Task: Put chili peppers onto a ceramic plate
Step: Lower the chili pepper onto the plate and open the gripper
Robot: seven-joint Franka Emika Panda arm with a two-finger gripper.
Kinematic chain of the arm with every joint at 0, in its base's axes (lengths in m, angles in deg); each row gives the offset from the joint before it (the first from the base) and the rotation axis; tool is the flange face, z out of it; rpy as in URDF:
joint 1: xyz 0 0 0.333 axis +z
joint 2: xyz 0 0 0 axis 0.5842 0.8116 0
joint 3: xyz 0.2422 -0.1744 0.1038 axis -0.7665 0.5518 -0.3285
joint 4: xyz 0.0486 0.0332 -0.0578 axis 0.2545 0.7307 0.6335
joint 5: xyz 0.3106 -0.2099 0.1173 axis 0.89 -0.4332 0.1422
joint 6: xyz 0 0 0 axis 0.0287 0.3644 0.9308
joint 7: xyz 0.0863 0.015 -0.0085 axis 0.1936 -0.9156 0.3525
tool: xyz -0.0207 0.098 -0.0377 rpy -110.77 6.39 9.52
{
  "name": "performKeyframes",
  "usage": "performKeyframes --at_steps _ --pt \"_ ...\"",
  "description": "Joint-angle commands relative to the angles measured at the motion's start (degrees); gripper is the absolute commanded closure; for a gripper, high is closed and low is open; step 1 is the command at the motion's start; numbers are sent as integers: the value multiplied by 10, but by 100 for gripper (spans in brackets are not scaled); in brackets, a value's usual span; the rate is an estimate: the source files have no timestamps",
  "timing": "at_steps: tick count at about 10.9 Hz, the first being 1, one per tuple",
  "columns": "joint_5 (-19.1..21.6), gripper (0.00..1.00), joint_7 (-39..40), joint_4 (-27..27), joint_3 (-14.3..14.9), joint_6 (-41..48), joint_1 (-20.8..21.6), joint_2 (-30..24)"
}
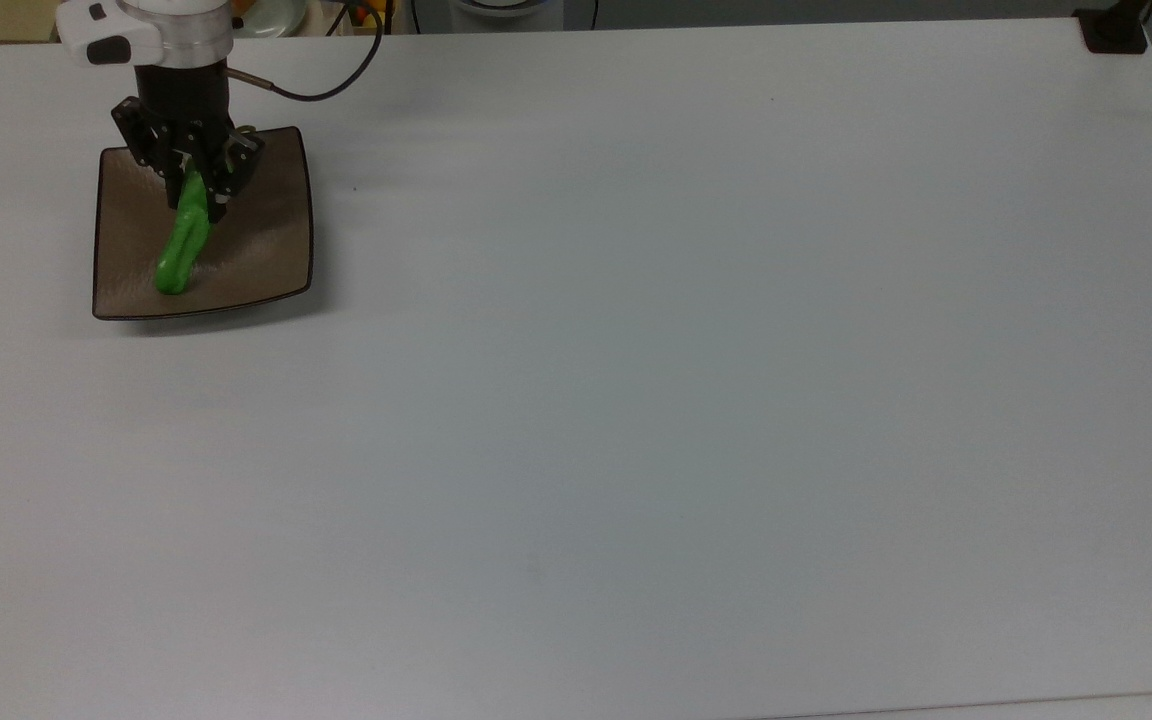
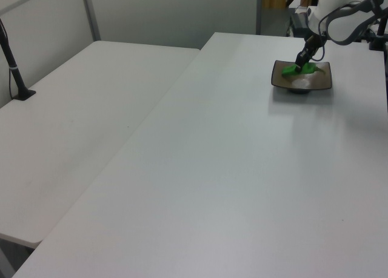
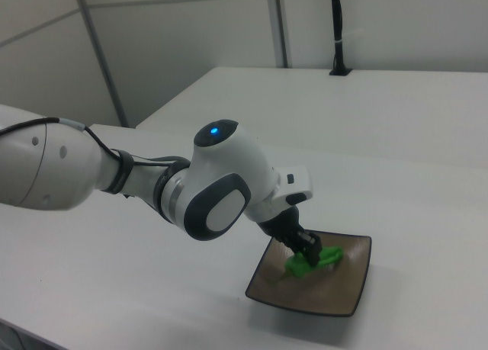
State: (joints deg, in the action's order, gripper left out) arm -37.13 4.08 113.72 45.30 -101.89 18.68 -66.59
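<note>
The bright green chili pepper (image 1: 179, 250) slants across the square brown ceramic plate (image 1: 261, 240) at the top view's far left. Its free tip lies near the plate's front-left part. My gripper (image 1: 194, 188) stands over the plate's back edge, shut on the pepper's stem end. In the left view the gripper (image 2: 301, 62) comes down onto the pepper (image 2: 299, 69) over the plate (image 2: 319, 82) at the far right. In the right view the white arm reaches down, and the gripper (image 3: 308, 247) pinches the pepper (image 3: 303, 265) above the plate (image 3: 345, 290).
A black cable (image 1: 331, 82) trails from the wrist over the table's back edge. A black clamp (image 1: 1114, 30) sits at the top view's far right corner. A second white table (image 2: 73, 145) with a black post (image 2: 13, 69) adjoins on the left view's left.
</note>
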Motion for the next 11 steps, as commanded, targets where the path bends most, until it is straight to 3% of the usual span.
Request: performKeyframes --at_steps 1,2,4,5,7,9,11 --pt "-17 97 7 15 -1 -17 -7 2" --pt "-17 96 7 15 -1 -17 -9 2" --pt "-17 84 7 15 -2 -12 -9 1" --pt "-17 71 6 15 -2 -10 -9 1" --pt "-17 56 3 14 -2 -9 -9 1" --pt "-16 25 -2 15 -2 -6 -9 0" --pt "-15 0 -4 12 -2 11 -9 -4"
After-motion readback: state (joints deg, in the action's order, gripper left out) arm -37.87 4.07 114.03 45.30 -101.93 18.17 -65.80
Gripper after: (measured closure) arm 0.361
